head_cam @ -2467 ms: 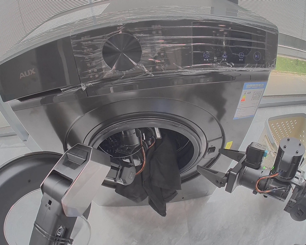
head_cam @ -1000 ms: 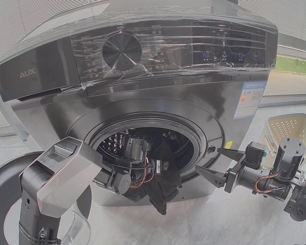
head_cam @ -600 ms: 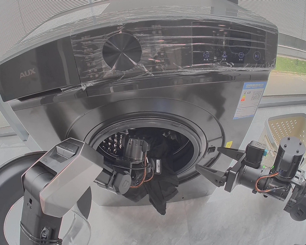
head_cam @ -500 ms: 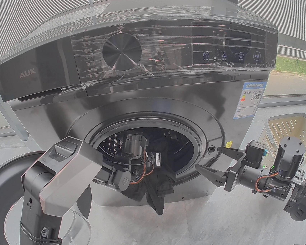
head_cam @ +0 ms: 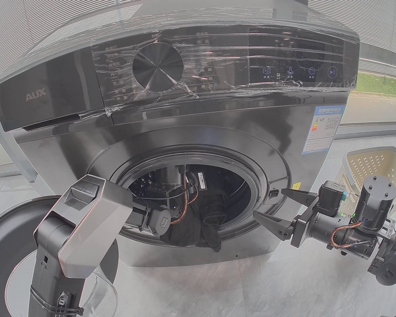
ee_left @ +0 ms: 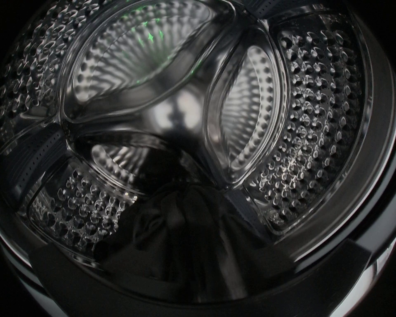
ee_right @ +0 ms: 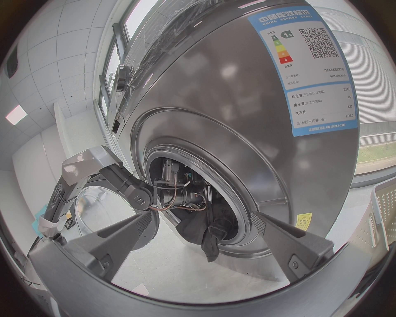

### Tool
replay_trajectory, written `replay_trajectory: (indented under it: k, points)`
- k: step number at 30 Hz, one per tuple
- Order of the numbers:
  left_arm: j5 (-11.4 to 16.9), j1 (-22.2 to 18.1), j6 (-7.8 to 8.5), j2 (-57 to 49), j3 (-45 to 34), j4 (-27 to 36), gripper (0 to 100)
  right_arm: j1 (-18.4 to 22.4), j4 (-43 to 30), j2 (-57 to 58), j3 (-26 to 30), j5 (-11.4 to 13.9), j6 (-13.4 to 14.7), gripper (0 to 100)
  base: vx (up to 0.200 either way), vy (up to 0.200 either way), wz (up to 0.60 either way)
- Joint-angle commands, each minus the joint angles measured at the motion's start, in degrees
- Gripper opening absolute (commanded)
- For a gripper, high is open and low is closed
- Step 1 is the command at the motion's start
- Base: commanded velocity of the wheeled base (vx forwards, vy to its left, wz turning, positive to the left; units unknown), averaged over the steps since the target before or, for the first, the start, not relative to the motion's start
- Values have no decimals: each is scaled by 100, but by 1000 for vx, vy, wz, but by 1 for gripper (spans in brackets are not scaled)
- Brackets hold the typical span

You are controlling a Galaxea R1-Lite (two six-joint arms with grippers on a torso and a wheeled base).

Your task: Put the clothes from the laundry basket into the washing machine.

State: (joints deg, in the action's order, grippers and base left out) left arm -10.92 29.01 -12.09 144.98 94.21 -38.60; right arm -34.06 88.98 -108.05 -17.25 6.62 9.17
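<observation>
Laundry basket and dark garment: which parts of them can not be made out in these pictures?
Laundry basket: head view, lower part hidden behind the right arm; right wrist view, cut off by the edge. Whether clothes remain is unclear.
Dark garment: head view, partly behind the left arm; left wrist view, too dark to tell its kind.

The washing machine (head_cam: pixel 195 129) has a glossy dark-grey metal front. Its control panel sits under wrinkled clear plastic film (head_cam: pixel 225 65), and the drum (ee_left: pixel 317 103) is polished, dimpled steel that catches the light. The black garment (head_cam: pixel 200 224) is matt, soft, creased cloth. The laundry basket (head_cam: pixel 376 166) is pale perforated plastic with a dull sheen, and the floor (head_cam: pixel 212 295) is smooth, shiny light-grey tile.
</observation>
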Motion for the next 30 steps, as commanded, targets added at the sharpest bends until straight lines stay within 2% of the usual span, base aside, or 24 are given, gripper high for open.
replay_trajectory:
  k: [1,5,8,21,22,28,30]
  points:
    - [73,131,-12,-436,-641,203,100,13,49,29,2,6,6,100,0,0,0]
    - [380,228,32,-884,-1520,687,100,22,49,20,-6,6,6,100,0,0,0]
    - [424,298,40,-910,-1836,695,100,13,49,20,-15,6,15,100,0,0,0]
    - [486,280,84,-471,-2100,660,100,-4,49,12,-24,6,15,100,0,0,0]
    - [486,280,84,-436,-2082,652,0,-4,49,20,-24,6,15,100,0,0,0]
    - [477,254,40,-313,-1994,177,0,-4,49,38,-33,6,24,100,0,0,0]
    - [424,245,-12,-269,-1730,-43,0,-4,49,38,-42,6,15,100,0,0,0]
